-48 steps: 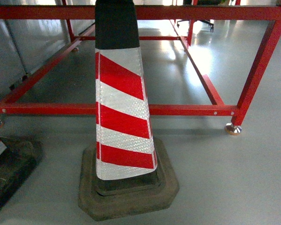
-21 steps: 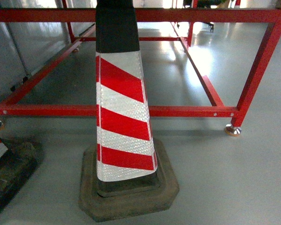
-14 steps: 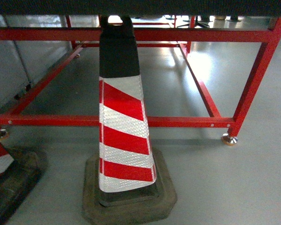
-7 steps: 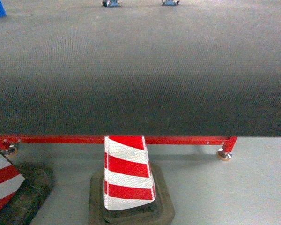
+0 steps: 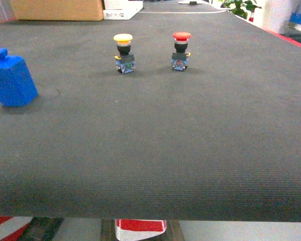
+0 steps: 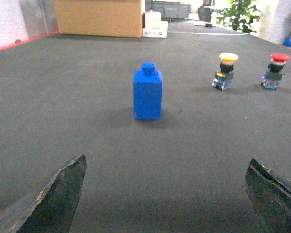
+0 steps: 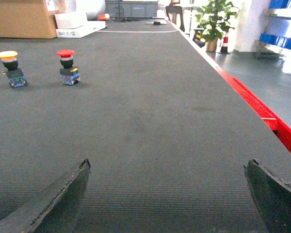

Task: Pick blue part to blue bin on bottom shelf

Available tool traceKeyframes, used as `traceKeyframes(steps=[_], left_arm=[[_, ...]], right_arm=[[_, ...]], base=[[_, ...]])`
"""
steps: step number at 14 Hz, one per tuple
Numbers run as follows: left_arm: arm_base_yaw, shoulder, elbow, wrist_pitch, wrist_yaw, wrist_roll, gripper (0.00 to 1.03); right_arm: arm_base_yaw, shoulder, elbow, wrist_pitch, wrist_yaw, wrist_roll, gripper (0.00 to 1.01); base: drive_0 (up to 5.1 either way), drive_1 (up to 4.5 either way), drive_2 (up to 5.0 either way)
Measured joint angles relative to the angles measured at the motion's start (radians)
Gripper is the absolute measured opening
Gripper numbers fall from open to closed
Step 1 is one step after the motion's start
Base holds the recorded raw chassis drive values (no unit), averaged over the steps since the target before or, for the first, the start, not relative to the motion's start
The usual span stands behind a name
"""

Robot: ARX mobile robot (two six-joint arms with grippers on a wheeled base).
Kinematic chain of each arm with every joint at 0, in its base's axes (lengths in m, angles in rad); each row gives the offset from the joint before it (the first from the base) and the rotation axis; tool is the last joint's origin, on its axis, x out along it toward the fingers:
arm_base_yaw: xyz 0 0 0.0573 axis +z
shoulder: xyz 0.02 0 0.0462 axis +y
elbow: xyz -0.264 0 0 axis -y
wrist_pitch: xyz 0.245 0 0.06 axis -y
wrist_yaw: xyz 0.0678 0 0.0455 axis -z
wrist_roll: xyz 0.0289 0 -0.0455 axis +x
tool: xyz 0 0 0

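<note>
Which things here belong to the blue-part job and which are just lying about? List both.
For the job:
- blue part, upright on the table mat, untouched
- left gripper, open, facing it
- right gripper, open, empty

Lying about:
- yellow-capped push button
- red-capped push button
- cardboard box
- striped cone below the table

No blue bin shows on the table.

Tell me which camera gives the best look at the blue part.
The left wrist view: the blue part stands whole near centre, straight ahead between the left gripper's open fingers. The head view shows it at the left edge. The right wrist view misses it.
</note>
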Motion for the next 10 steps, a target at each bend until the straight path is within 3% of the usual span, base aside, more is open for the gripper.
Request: traceKeyframes(steps=[10], left_arm=[[0.000, 0.000, 0.000, 0.003, 0.000, 0.000, 0.98]], right_arm=[[0.000, 0.000, 0.000, 0.004, 0.000, 0.001, 0.98]], base=[[0.0, 0.00, 0.0]])
